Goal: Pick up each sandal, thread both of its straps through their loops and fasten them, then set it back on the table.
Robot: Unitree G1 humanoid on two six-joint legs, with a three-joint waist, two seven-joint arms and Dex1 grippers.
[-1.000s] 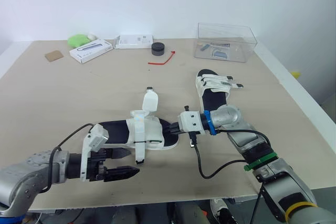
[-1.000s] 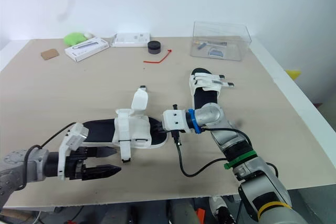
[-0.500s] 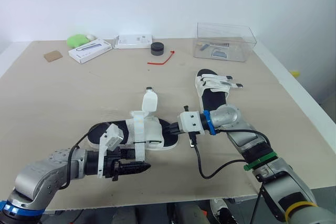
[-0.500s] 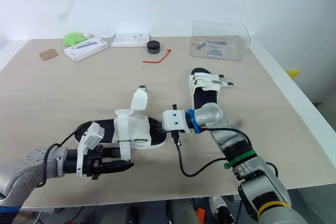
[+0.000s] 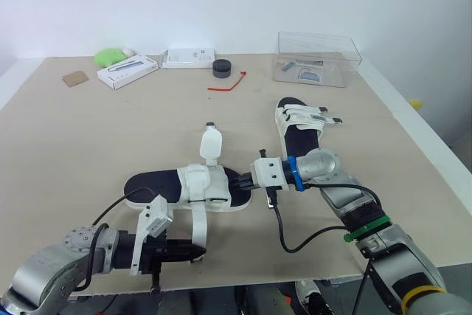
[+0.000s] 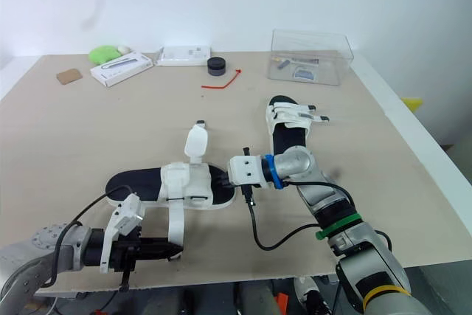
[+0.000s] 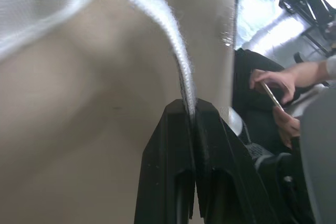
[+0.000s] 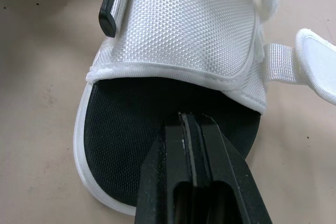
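A white-strapped sandal (image 5: 166, 186) with a black footbed lies mid-table, one strap flap (image 5: 211, 143) standing up. Its other strap (image 5: 199, 220) runs down toward the table's front edge, where my left gripper (image 5: 199, 251) is shut on its end. The left wrist view shows the strap (image 7: 173, 56) pinched between the black fingertips (image 7: 178, 116). My right gripper (image 5: 243, 180) is shut, its tips resting on the toe end of the black footbed (image 8: 136, 124). A second sandal (image 5: 301, 125) lies further right with its straps laid across.
At the back stand a clear plastic box (image 5: 317, 57), a black puck (image 5: 222, 68), a red wire (image 5: 227, 83), two white boxes (image 5: 128, 71), a green object (image 5: 110, 56) and a cork square (image 5: 75, 78). A person's hands (image 7: 273, 85) show beyond the table edge.
My left gripper went from open to shut on the hanging strap and drew back toward the front edge, pulling the strap with it. The right arm stayed put.
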